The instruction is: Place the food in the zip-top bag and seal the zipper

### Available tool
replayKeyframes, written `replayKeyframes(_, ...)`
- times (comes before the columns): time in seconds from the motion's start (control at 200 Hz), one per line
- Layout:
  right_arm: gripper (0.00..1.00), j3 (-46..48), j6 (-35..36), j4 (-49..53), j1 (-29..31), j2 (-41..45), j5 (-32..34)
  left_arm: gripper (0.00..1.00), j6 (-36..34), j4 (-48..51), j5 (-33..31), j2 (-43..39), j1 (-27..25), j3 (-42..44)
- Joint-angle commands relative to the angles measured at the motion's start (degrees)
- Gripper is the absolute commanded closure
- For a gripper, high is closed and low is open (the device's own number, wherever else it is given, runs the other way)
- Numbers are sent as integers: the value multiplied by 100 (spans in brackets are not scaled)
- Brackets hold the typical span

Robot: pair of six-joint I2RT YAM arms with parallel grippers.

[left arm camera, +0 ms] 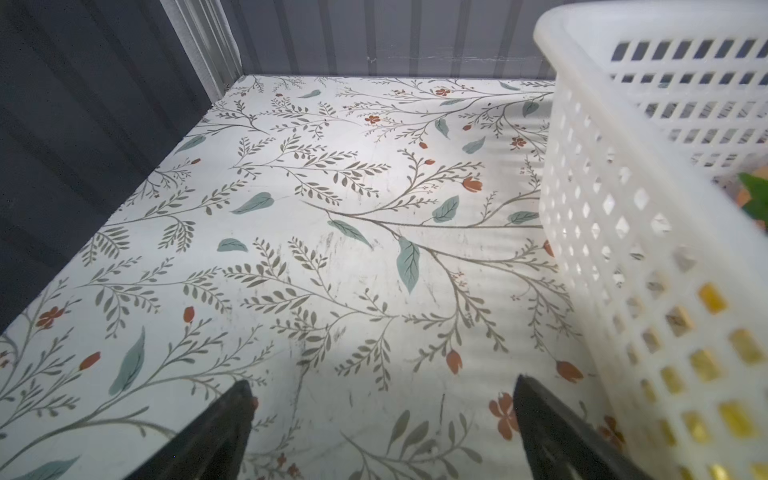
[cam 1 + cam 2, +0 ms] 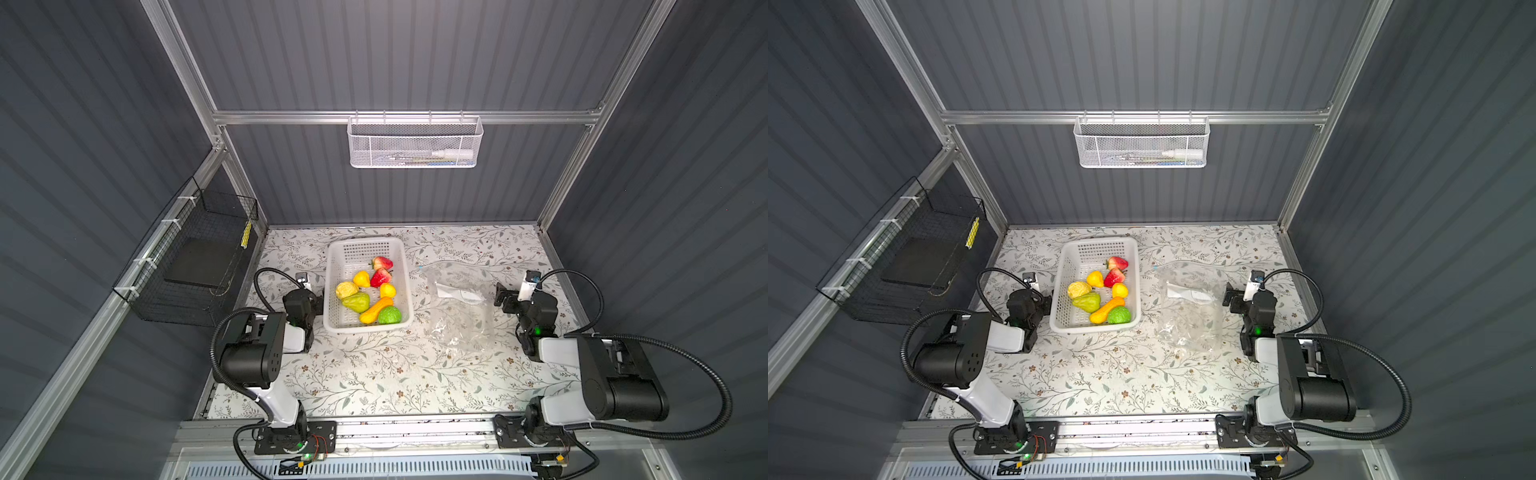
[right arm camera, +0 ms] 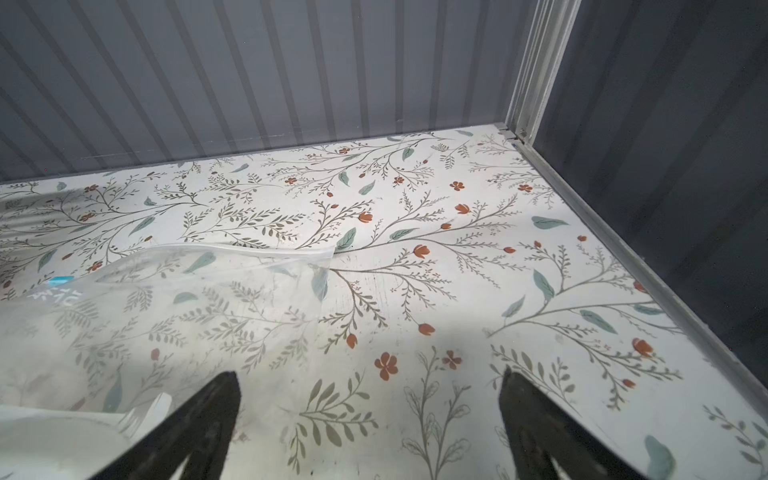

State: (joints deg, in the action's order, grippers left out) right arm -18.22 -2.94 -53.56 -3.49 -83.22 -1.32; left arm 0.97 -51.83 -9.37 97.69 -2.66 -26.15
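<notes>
White plastic basket [image 2: 357, 253] holds the food [image 2: 356, 302] — the zip-top bag [image 2: 461, 316] lies flat beside it. Left gripper [image 1: 382, 384], hard by the basket wall, and right gripper [image 3: 370, 376], by the bag, both gape empty.

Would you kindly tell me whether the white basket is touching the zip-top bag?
Apart. Both top views show a strip of bare floral table between the white basket and the zip-top bag.

enclosed robot lab cell, grey ribbed wall panels [image 2: 395, 54], aluminium frame [image 2: 291, 117], floral-papered tabletop [image 2: 374, 374], hanging mesh basket [image 2: 415, 145]
</notes>
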Motion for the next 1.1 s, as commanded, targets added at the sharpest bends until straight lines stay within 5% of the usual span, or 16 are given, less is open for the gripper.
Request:
replayKeyframes(0.0, 1, -74, 39, -122, -28, -15, -52, 1, -100, -11, -9, 66, -24, -100)
replayKeyframes(0.925, 1, -170, -10, 21, -108, -54, -192, 1, -92, -101, -137, 33, -33, -81)
replayKeyframes(1.091, 1, -147, 6, -10, -101, -36, -183, 1, 54, 1332, -431, -749, -34, -493)
